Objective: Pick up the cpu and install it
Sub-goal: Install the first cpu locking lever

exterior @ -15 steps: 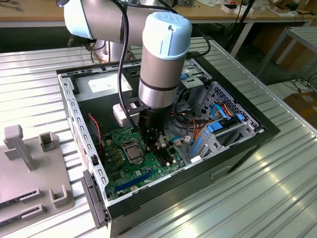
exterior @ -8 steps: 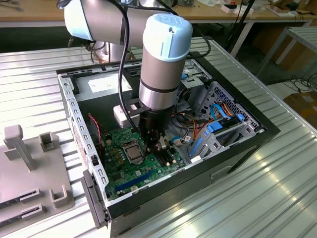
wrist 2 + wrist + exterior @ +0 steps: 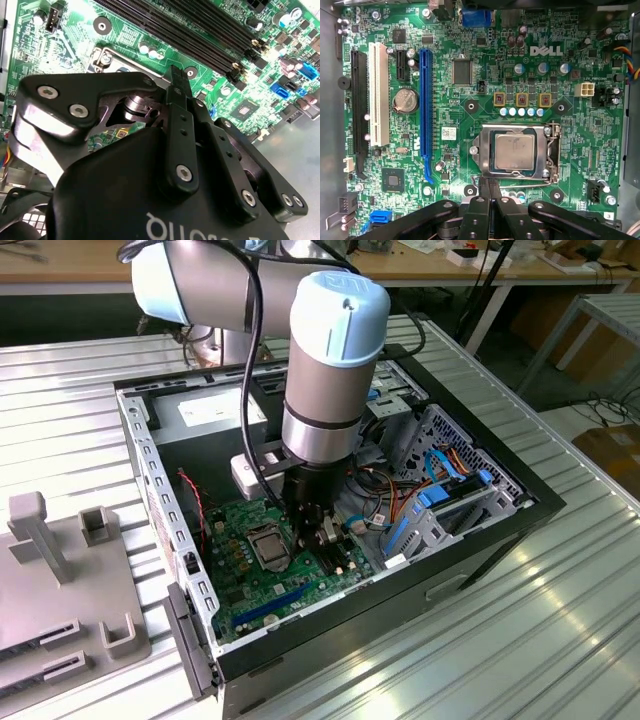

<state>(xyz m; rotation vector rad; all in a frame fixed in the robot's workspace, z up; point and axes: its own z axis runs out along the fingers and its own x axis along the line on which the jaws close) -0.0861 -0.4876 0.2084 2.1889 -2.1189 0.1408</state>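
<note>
Tool (image 3: 489,186) fingers pressed together, nothing between them. In the first wrist view the paired tips sit just off the lower edge of the socket frame (image 3: 551,152), not touching the chip. In the second wrist view the same closed fingers (image 3: 176,95) stand above the green motherboard (image 3: 235,95), with the long black memory slots (image 3: 200,30) beyond.

The cpu (image 3: 514,152) lies flat inside the socket, silvery-grey top up, square to the frame — seated, frame around it. In the exterior view the cpu (image 3: 271,543) shows as a small grey square on the board, just to the exterior view's left of the tool (image 3: 318,540).

Open computer case (image 3: 520,502) rests on a ribbed metal tabletop (image 3: 520,640).

Writing: white lettering and a small white sticker (image 3: 448,133) on the board — not transcribed.
</note>
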